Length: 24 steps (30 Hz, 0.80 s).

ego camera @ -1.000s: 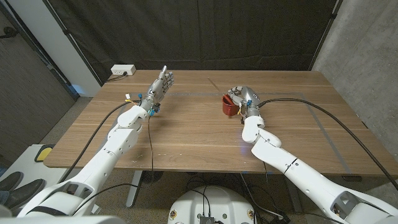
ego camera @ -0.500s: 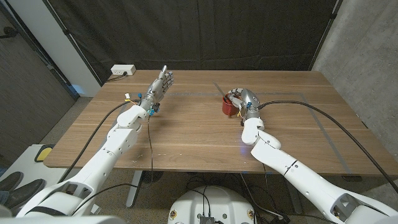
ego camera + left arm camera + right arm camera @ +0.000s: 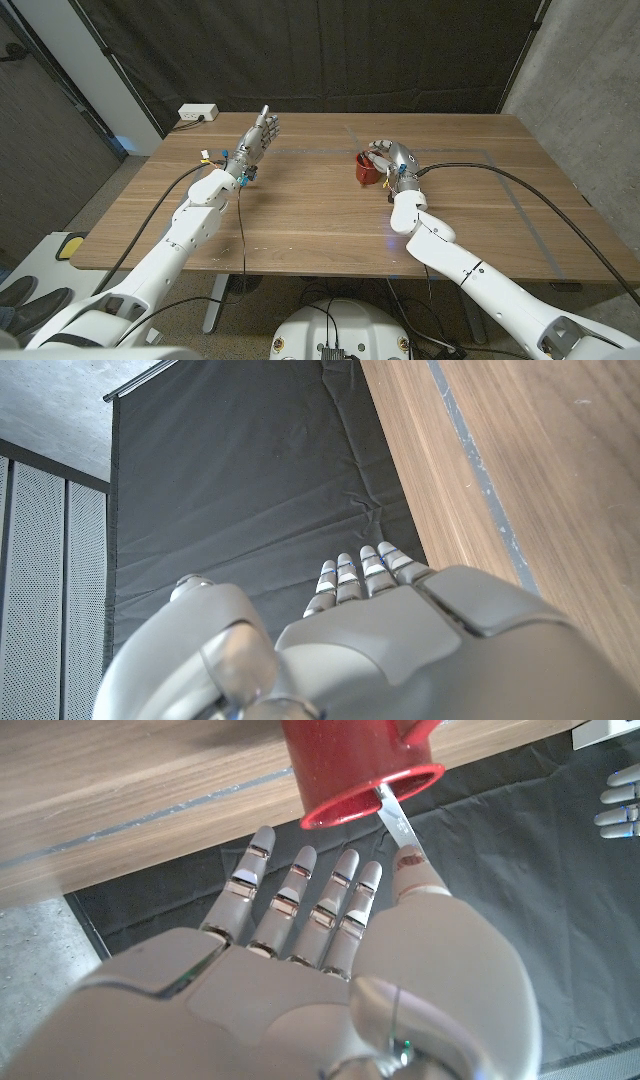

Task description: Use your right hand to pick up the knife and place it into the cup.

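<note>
I see the thin silver metal knife (image 3: 397,821) with its handle end inside the mouth of the glossy red ceramic cup (image 3: 366,169), which stands on the wooden counter (image 3: 300,215) a little toward two o'clock of the counter's middle. My right robot hand (image 3: 391,158) sits just at three o'clock of the cup, thumb tip on the knife and the other fingers (image 3: 300,885) bent beside the rim. My left robot hand (image 3: 258,135) stands upright near ten o'clock, holding nothing, fingers extended; a white power strip (image 3: 198,113) lies at the far eleven-o'clock corner.
</note>
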Tool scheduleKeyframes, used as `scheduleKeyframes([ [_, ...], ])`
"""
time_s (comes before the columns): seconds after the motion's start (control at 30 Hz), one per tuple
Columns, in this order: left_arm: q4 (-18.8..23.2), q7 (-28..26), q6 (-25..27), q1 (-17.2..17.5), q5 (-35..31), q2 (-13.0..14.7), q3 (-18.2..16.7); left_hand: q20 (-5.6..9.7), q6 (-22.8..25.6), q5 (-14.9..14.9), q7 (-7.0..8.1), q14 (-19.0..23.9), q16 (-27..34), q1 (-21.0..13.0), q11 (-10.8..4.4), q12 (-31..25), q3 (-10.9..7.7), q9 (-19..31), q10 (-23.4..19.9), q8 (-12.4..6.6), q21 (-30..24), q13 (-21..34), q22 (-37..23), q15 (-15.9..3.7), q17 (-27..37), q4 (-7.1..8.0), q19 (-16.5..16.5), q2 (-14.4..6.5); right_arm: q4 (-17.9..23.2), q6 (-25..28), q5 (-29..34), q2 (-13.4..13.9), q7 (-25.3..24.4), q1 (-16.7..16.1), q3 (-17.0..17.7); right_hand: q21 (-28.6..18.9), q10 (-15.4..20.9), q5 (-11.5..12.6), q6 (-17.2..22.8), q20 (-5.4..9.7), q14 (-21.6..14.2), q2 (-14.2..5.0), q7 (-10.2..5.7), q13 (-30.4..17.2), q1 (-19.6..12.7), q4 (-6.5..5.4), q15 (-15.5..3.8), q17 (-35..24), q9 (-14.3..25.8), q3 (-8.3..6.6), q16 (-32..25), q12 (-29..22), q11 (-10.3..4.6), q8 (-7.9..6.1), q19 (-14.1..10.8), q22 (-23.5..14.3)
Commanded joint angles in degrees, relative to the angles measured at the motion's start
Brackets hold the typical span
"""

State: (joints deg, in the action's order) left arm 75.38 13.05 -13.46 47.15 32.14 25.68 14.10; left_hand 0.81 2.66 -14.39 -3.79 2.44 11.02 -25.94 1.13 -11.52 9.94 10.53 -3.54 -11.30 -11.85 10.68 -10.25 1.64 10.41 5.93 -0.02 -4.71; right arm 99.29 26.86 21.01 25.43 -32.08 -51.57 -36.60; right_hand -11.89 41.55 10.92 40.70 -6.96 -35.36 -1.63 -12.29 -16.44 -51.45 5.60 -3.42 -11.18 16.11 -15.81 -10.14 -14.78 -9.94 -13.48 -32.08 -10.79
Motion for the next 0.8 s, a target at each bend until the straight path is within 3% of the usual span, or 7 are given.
scheduleKeyframes([
  [0.03,0.04,0.46,-0.22,0.10,0.15,0.15,-0.08,0.20,0.08,0.13,0.17,-0.04,-0.10,-0.22,-0.31,0.03,0.56,0.15,0.00,-0.02,0.10,0.14,-0.29,-0.12,0.17,0.09,-0.35,0.12,2.56,-1.35,0.75,0.69,-0.80,-1.35,0.77,0.09,-0.62,-0.31,-0.46,-0.65,0.49,0.15,0.03,-0.02,0.92,-0.18,-2.68,-0.10,0.25,0.35,-0.22,0.18,0.05,0.20,-0.17,-0.09],
  [0.13,0.06,0.62,-0.11,0.16,0.21,0.33,-0.13,0.17,0.06,0.14,0.18,-0.04,-0.10,-0.23,-0.23,0.02,0.58,0.15,-0.02,-0.01,0.10,0.13,-0.29,-0.09,0.17,0.08,-0.35,0.10,3.12,-1.95,0.63,0.76,-0.92,-1.58,1.17,0.14,-1.02,-0.39,-0.94,-0.75,0.82,0.20,0.11,-0.04,1.69,-0.50,-2.41,-0.16,0.31,0.58,-0.27,0.24,0.32,0.39,0.01,-0.10],
  [0.27,-0.03,0.74,-0.19,0.17,-0.22,0.65,0.02,0.19,0.08,0.14,0.17,-0.05,-0.10,-0.25,-0.20,0.01,0.61,0.15,-0.03,-0.02,0.11,0.13,-0.29,-0.10,0.17,0.08,-0.37,0.08,4.13,-3.06,0.30,0.82,-1.70,-2.27,2.19,0.70,-1.94,-0.33,-1.61,0.56,1.92,0.05,0.66,-0.05,3.03,-1.00,-1.86,-0.20,0.44,0.82,-0.20,0.35,1.11,0.63,1.78,-0.11],
  [0.53,0.90,-1.41,0.77,0.58,-1.25,0.52,0.38,0.37,0.16,0.15,0.18,0.09,-0.05,-0.29,-0.47,-0.04,0.69,0.15,-0.17,-0.04,-0.02,0.13,-0.29,-0.26,0.16,0.07,-0.03,0.03,6.57,-8.67,-3.37,3.93,1.04,-4.05,5.87,1.08,-3.55,-0.22,-3.52,2.30,3.22,-0.02,1.70,-0.06,5.14,-1.78,-1.13,-0.25,0.52,1.33,-0.27,0.64,2.11,1.32,3.69,-0.16],
  [0.63,2.75,-3.55,1.33,1.58,-2.27,0.68,0.48,0.48,0.21,0.15,0.12,0.23,-0.01,-0.33,-0.39,-0.05,0.71,0.15,-0.22,-0.05,-0.13,0.13,-0.29,-0.32,0.16,0.05,0.28,0.01,7.23,-10.59,-4.40,5.29,2.36,-4.59,7.09,1.38,-4.46,-0.11,-4.58,3.43,4.07,-0.23,2.63,-0.02,6.27,-2.17,-0.58,-0.24,0.31,1.48,-0.27,0.79,2.54,1.74,5.62,-0.21],
  [0.8,5.34,-5.98,0.99,3.62,-2.72,0.57,-0.03,0.59,0.26,0.14,0.15,0.29,0.01,-0.37,-0.34,-0.09,0.75,0.15,-0.34,-0.07,-0.20,0.13,-0.28,-0.23,0.16,0.03,0.48,-0.02,7.66,-14.83,-8.00,6.28,4.59,-5.71,9.53,1.22,-5.29,-0.02,-5.45,4.27,4.66,-0.51,3.61,0.05,7.30,-2.59,-0.23,-0.25,0.12,1.61,-0.33,0.95,3.54,2.02,6.28,-0.24],
])
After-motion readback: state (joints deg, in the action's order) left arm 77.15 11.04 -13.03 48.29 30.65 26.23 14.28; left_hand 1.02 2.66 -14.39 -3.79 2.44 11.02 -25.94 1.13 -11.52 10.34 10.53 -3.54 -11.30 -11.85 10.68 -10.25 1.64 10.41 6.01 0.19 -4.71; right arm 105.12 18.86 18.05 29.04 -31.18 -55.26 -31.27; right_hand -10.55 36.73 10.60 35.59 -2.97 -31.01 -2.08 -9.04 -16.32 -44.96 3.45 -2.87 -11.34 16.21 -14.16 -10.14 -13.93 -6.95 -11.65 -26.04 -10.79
